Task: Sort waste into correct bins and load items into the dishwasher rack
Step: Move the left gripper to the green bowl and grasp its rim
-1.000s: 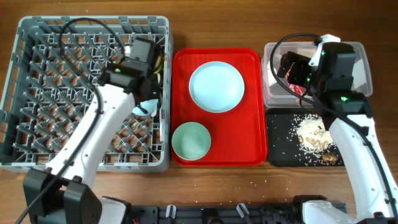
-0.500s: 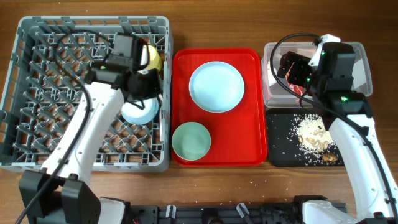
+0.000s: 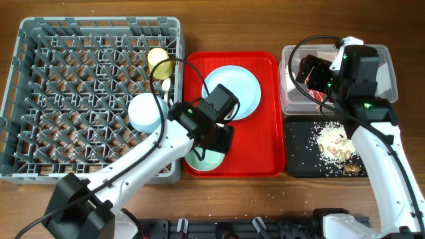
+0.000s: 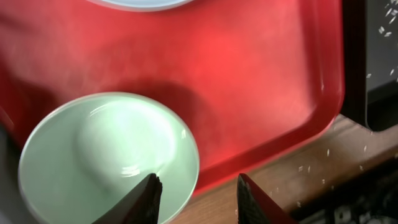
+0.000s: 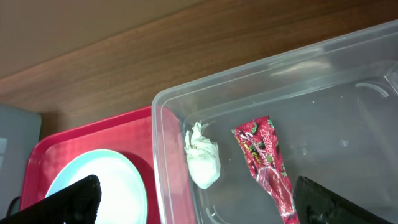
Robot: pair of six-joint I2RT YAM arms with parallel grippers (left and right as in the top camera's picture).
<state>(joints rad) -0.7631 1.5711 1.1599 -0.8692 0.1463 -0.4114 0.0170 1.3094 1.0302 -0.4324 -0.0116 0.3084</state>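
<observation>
Gripping nothing with the left tool (image 4: 199, 193): parted partway, empty, low over the mint green bowl (image 4: 106, 162) and seemingly straddling its right rim. Could easily close on a thin, slick, curved lip and squirt the bowl sideways across the red tray (image 4: 261, 81), or tilt it up and drop it short of the dishwasher rack (image 3: 40, 86). Could also clip the light blue plate (image 3: 244, 93) nearby, partly hidden under the left arm (image 3: 153, 156) in the overhead view. Further out, worth watching the rack's right side on any carry: light blue bowl (image 3: 145, 111) and small yellow cup (image 3: 159, 61) already in there, close to the likely entry, easy to knock. Spread wide and empty at the right tool (image 5: 199, 200), above the clear tub (image 5: 249, 70) holding the white tissue (image 5: 202, 155) and red snack wrapper (image 5: 270, 165); little hazard there. Beyond that, food scraps (image 3: 335, 146) in the black tray (image 3: 299, 159), with stray grains (image 4: 301, 167) on the tabletop (image 4: 280, 186).
</observation>
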